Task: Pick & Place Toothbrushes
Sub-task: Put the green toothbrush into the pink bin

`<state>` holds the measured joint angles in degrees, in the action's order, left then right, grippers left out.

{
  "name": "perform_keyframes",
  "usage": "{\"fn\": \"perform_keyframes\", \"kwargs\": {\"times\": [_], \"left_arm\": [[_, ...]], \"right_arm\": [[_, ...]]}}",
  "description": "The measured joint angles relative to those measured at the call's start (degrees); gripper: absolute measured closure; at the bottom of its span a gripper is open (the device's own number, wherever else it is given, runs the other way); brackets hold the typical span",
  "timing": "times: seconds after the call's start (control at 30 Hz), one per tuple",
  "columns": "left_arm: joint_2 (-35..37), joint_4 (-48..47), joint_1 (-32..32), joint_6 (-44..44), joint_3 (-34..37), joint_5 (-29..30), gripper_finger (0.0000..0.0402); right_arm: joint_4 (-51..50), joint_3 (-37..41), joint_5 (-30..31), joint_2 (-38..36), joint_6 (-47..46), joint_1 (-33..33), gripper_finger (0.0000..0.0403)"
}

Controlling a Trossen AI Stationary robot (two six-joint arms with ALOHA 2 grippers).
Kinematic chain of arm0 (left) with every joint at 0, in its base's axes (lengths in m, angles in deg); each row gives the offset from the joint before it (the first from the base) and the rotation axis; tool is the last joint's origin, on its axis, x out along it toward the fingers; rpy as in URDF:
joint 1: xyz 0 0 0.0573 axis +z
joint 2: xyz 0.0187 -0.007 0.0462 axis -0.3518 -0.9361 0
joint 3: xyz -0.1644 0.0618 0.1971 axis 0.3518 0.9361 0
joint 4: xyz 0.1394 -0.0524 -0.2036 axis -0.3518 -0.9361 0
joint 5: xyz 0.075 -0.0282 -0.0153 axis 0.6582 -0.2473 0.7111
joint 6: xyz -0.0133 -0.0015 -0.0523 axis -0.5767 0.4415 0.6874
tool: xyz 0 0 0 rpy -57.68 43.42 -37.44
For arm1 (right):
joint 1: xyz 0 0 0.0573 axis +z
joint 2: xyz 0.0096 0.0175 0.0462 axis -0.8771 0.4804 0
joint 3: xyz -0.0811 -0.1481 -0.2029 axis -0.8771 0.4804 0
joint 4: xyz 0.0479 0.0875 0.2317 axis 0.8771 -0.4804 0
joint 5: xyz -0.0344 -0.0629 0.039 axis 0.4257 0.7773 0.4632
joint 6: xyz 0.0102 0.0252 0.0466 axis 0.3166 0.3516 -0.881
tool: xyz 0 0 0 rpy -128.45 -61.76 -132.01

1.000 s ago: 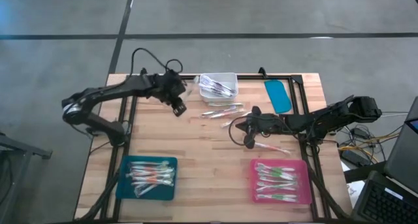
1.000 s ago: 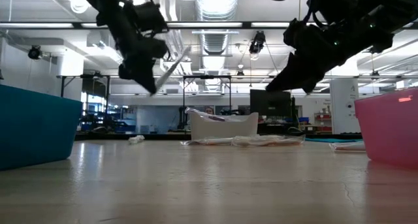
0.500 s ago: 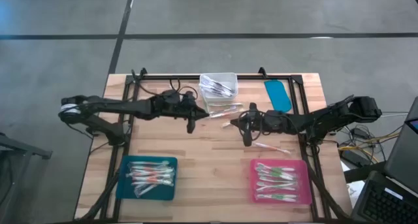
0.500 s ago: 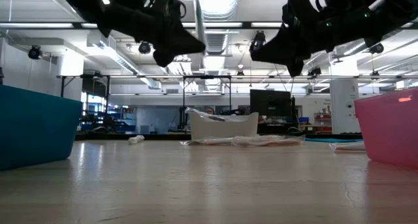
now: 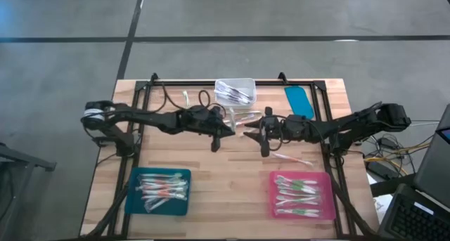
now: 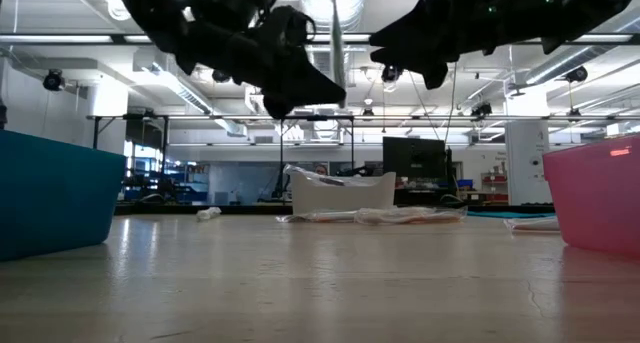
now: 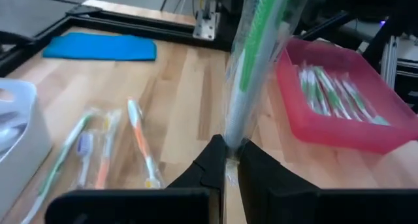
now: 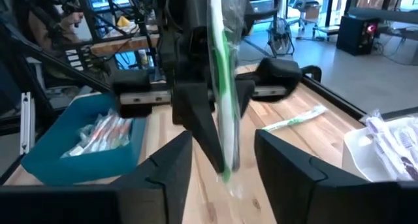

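Note:
My left gripper [image 5: 223,132] is above the middle of the table, shut on a green toothbrush in a clear wrapper [image 7: 251,61]. My right gripper [image 8: 222,172] faces it from the right at about the same height [image 5: 259,133]. It is open, its fingertips just short of the wrapped toothbrush [image 8: 221,87], and I see no touch. More toothbrushes lie loose on the wood [image 5: 242,118], in the white bin [image 5: 235,91], in the teal tray [image 5: 133,199] and in the pink tray [image 5: 327,199]. My left gripper pinches the wrapped toothbrush by its lower end [image 7: 230,142] between its two fingers. The fingers come about level from the table's left and lie across the toothbrush. It stands up from the fingers, slightly tilted, lifted clear of the table.
A flat teal lid [image 5: 299,102] lies at the far right. One wrapped toothbrush [image 5: 292,158] lies on the wood near the pink tray. Black frame rails [image 5: 211,81] run along the far edge and both sides. Bare wood [image 5: 225,185] shows between the two trays.
My left gripper has carried the toothbrush from near the white bin toward the table's middle and my right gripper, rising a little and tipping from pointing down to about level. My right gripper has risen slightly and tipped toward level.

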<state>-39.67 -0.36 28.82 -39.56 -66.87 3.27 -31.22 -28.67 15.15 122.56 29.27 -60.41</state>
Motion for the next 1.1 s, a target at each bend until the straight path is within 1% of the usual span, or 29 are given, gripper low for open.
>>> {"fn": "perform_keyframes", "kwargs": {"times": [0.27,0.4,0.5,0.63,0.73,0.83,0.97,1.0,1.1], "left_arm": [[-6.1,0.2,-0.5,-3.1,-7.6,-0.7,0.0376],[-8.4,0.1,-0.6,-3.5,-10.9,-2.5,0.0375],[-10.2,0.0,-0.6,-3.6,-13.3,-3.3,0.0376],[-11.8,-0.6,-0.7,-3.8,-15.5,-3.7,0.0374],[-11.9,-0.9,-0.8,-3.8,-15.8,-4.2,0.0375],[-11.6,-0.7,-0.9,-3.8,-15.9,-4.5,0.0376],[-11.6,-0.6,-1.0,-3.8,-15.9,-5.3,0.0371],[-11.6,-0.7,-1.1,-3.7,-15.9,-5.6,0.0369],[-11.6,-1.2,-1.3,-3.2,-15.9,-5.6,0.0363]], "right_arm": [[-0.2,-0.1,0.0,0.0,0.2,0.0,0.0207],[-0.2,-0.1,0.1,0.0,0.4,0.0,0.0202],[-0.2,0.0,0.1,0.0,0.8,0.0,0.021],[-0.2,0.0,0.2,0.0,0.7,0.0,0.0236],[-0.3,0.0,0.2,0.0,0.7,0.0,0.0266],[-0.6,0.0,0.2,0.0,0.7,0.0,0.0306],[-0.7,0.0,0.3,0.0,1.6,0.0,0.0374],[-0.6,0.0,0.2,0.0,1.8,0.0,0.0381],[-0.7,0.0,0.2,0.0,1.7,0.0,0.0384]]}}
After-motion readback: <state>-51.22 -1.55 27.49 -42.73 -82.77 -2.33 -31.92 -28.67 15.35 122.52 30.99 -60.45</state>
